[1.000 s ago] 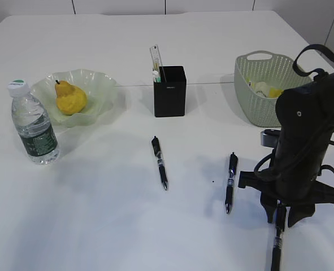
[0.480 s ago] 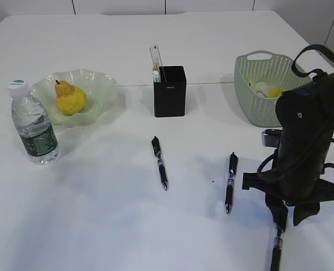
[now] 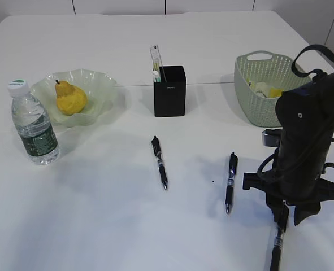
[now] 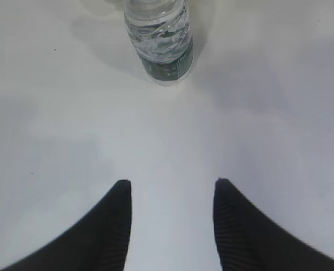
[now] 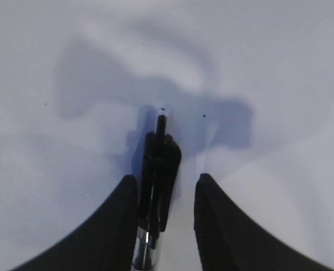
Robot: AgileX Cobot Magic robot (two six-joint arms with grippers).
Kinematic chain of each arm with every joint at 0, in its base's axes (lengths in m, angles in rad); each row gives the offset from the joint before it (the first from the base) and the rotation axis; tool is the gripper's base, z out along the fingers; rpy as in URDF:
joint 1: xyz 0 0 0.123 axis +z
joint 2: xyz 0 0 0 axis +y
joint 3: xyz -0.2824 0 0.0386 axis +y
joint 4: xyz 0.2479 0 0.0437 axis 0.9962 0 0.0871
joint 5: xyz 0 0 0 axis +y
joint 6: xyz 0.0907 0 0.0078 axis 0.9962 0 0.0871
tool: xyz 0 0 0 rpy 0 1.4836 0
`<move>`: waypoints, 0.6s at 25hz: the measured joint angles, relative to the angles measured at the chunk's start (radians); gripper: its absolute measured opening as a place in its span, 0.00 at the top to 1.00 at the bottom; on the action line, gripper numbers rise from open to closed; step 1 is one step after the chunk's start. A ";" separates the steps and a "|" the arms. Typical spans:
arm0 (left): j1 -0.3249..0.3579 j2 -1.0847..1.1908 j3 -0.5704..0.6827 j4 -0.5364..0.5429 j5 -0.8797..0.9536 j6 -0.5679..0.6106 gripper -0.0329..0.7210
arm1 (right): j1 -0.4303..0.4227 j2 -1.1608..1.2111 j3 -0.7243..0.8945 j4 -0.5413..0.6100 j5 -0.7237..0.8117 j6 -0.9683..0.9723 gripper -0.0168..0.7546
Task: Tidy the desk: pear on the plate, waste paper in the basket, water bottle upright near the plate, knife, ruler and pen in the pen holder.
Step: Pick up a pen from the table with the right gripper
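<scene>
The right wrist and exterior high views showed the right end effector [image 5: 165, 183] straddling a black pen [image 5: 157, 186] on the smooth white surface [image 3: 99, 226], fingers part-open, not visibly clamping. The left end effector [image 4: 172, 189], seen only by its own camera, stood half-open and empty before the upright ribbed clear water bottle [image 4: 159, 39].

A smooth, faintly glossy white desk [image 3: 155, 226] is seen. The water bottle [image 3: 34, 124] is clear, ribbed plastic; the plate [image 3: 99, 90] translucent glass; the basket [image 3: 251, 96] matt perforated plastic. Ribbed matt black fingers [image 4: 118, 217] are shown on the left end effector [image 4: 172, 189].
</scene>
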 joint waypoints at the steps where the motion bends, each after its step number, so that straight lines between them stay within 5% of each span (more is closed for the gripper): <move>1: 0.000 0.000 0.000 0.000 0.000 0.000 0.52 | 0.000 0.000 0.000 0.000 0.000 0.000 0.61; 15: 0.000 0.000 0.000 0.000 0.000 0.000 0.52 | 0.000 0.000 0.000 0.000 -0.046 0.000 0.61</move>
